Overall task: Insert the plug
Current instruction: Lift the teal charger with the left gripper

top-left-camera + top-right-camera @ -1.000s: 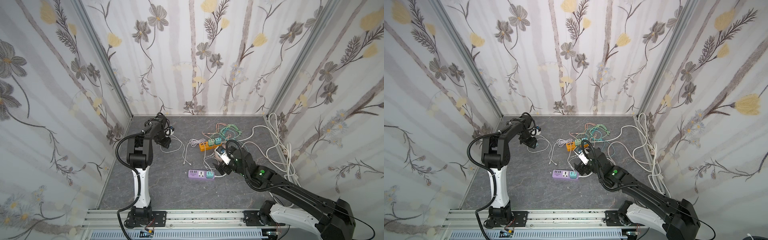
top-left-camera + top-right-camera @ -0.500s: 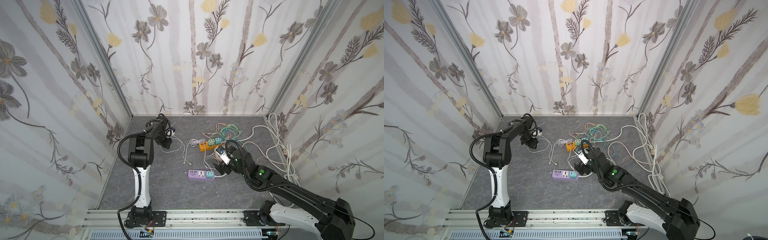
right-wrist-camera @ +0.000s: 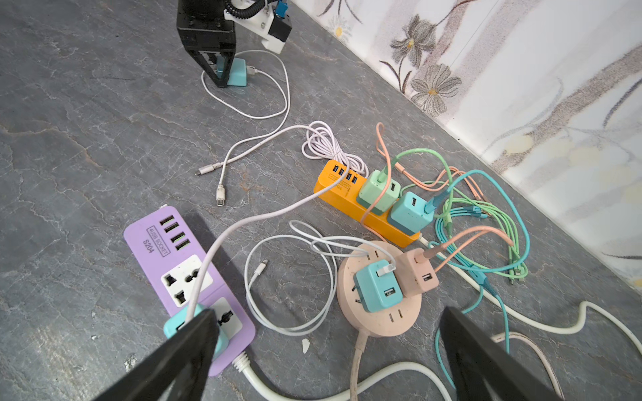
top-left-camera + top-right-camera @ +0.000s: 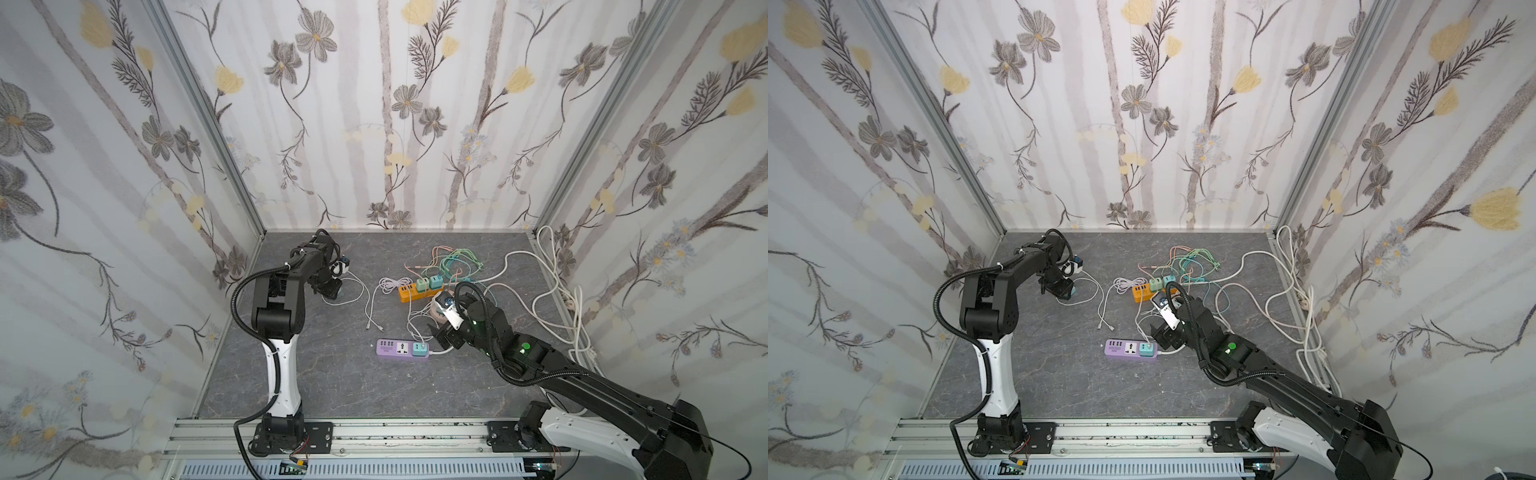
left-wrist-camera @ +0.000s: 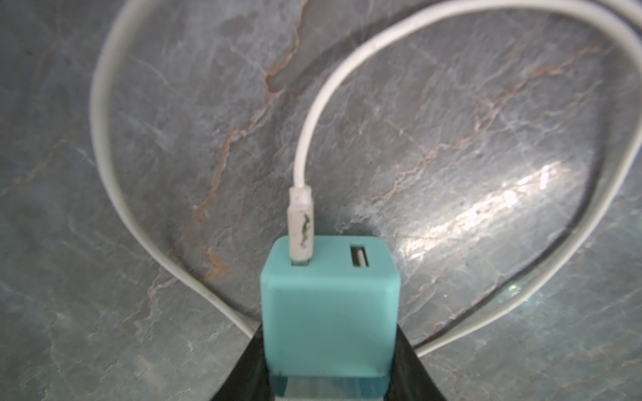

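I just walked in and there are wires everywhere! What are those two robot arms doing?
Their job is to put a plug in. The left gripper grips a teal charger on the grey table, away from the sockets, with a white cable in one of its ports. The right gripper is wide open and empty, hovering by the purple power strip, which has a free socket. So this plug is not in yet.

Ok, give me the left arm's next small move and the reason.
Probably squeeze the teal charger firmly and lift it: the left gripper brackets it on the table, white cable attached, and the purple power strip has a free socket.
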You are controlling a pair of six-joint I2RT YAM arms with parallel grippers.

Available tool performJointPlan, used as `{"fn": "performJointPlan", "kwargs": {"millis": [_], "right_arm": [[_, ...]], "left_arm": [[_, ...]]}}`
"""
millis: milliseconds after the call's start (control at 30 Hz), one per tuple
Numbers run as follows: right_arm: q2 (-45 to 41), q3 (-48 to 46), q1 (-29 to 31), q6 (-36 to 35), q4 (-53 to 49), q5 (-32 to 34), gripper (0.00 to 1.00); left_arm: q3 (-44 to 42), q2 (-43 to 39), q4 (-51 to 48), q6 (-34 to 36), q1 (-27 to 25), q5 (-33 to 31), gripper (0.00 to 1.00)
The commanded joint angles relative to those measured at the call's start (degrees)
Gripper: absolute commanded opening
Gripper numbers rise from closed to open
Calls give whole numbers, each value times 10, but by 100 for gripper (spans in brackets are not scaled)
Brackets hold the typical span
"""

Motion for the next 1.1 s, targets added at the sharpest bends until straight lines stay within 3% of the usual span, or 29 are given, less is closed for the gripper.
{"fn": "performJointPlan", "kwargs": {"millis": [0, 167, 367, 467, 600, 733, 900, 1067], "right_arm": [[-6, 2, -1, 28, 19, 24, 99], [-25, 5, -3, 58, 7, 14, 99], [-41, -4, -6, 73, 13, 11, 99], [-42, -14, -6, 74, 36, 17, 99], [-33, -21, -6, 77, 80, -6, 99], [16, 4, -8, 88, 104, -78, 99], [125, 99, -8, 156, 75, -115, 99], [216, 157, -8, 209, 155, -152, 99]], "left_arm": [[-5, -29, 16, -24, 1, 14, 0], [-5, -83, 36, -70, 1, 66, 0], [0, -131, 36, -133, 1, 83, 0], [7, -157, 24, -156, 1, 137, 0], [-6, -201, 51, -215, 0, 163, 0], [-25, -250, 77, -265, -5, 208, 0], [-56, -313, 93, -297, -29, 231, 0], [-97, -379, 128, -342, -49, 263, 0]]}}
